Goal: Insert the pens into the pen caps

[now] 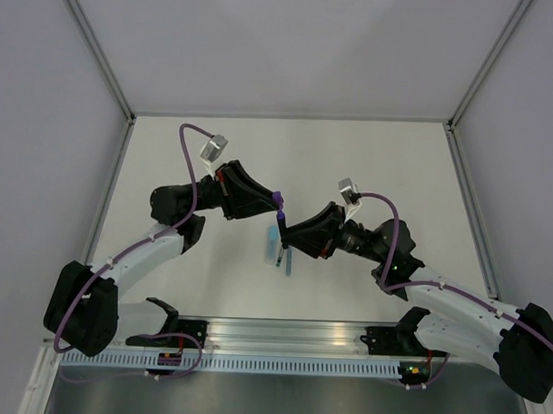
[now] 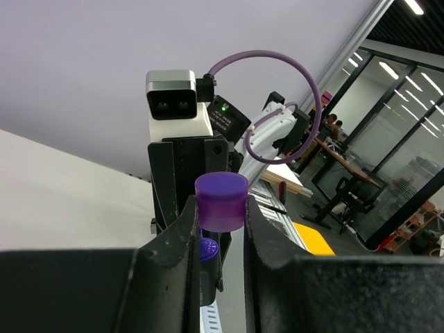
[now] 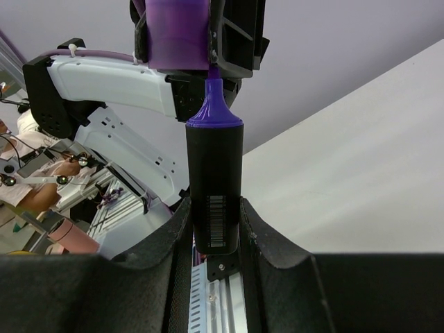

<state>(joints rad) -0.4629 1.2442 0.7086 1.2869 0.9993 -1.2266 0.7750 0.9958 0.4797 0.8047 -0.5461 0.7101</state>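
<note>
Both grippers meet in mid-air above the table's middle. My left gripper point(image 1: 273, 203) point(image 2: 220, 208) is shut on a short purple pen cap point(image 2: 221, 201) point(image 1: 279, 200), its closed end towards the left wrist camera. My right gripper point(image 1: 292, 231) point(image 3: 215, 208) is shut on the stubby black-and-purple marker point(image 3: 215, 187) point(image 1: 282, 217), held upright in the right wrist view. There its purple tip point(image 3: 214, 104) sits right at the mouth of the purple cap point(image 3: 177, 35). How far the tip is inside is hidden.
On the table below the grippers lie a pale-blue highlighter point(image 1: 272, 242) and a thin dark pen point(image 1: 283, 259). An aluminium rail point(image 1: 290, 335) runs along the near edge between the arm bases. Grey walls close the table's left, right and far sides.
</note>
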